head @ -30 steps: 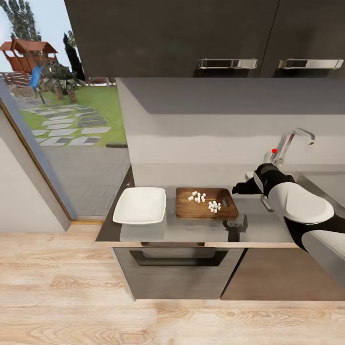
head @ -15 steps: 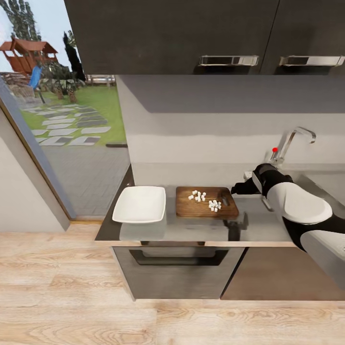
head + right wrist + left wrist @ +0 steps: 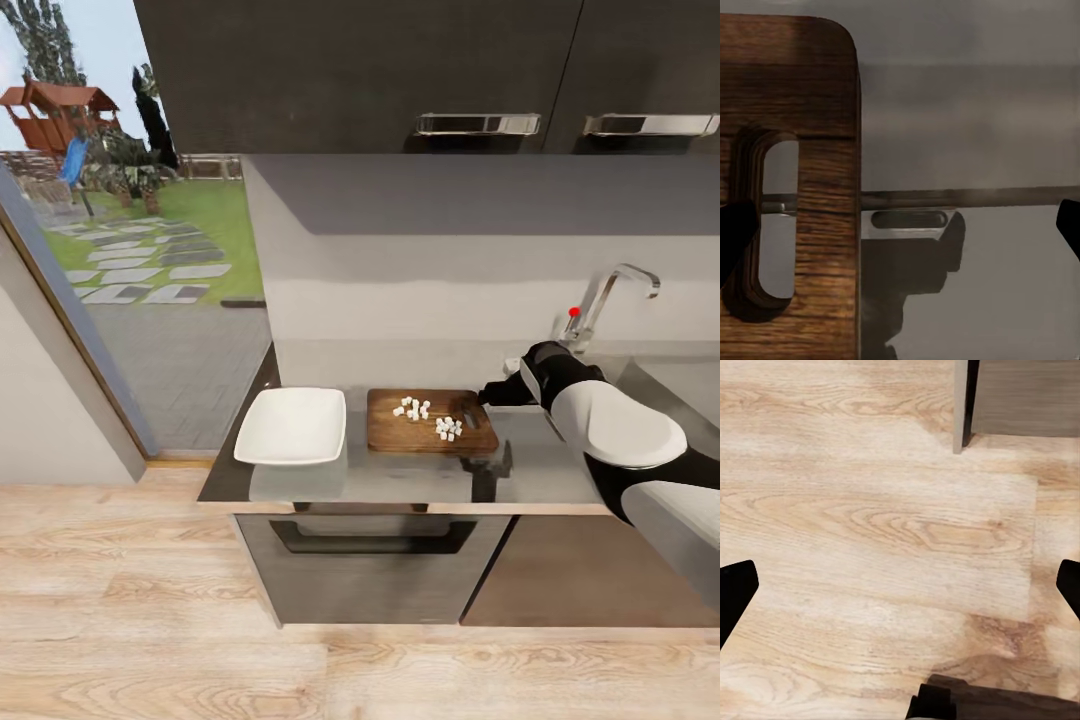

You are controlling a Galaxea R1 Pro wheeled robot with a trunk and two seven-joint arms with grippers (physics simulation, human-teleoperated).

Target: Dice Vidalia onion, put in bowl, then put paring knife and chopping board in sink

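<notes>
Dicing looks finished — small white onion pieces [image 3: 428, 420] lie in two loose clusters on the chopping board [image 3: 390, 430], which sits on the countertop [image 3: 540, 475] just beside the empty white bowl [image 3: 292, 427]. None of the pieces has reached the bowl, so the transfer is yet to do, and the board is not in the sink [image 3: 680, 385] at the far right under the faucet [image 3: 610, 300]. I cannot make out the paring knife. The right gripper [image 3: 900, 225] hovers over the board's handle-slot end with its fingers spread wide, holding nothing. The left gripper [image 3: 900, 585] hangs over the wooden floor [image 3: 870, 510], also spread and empty. Judging by this, roughly half the job remains — bowl, then knife and board.
</notes>
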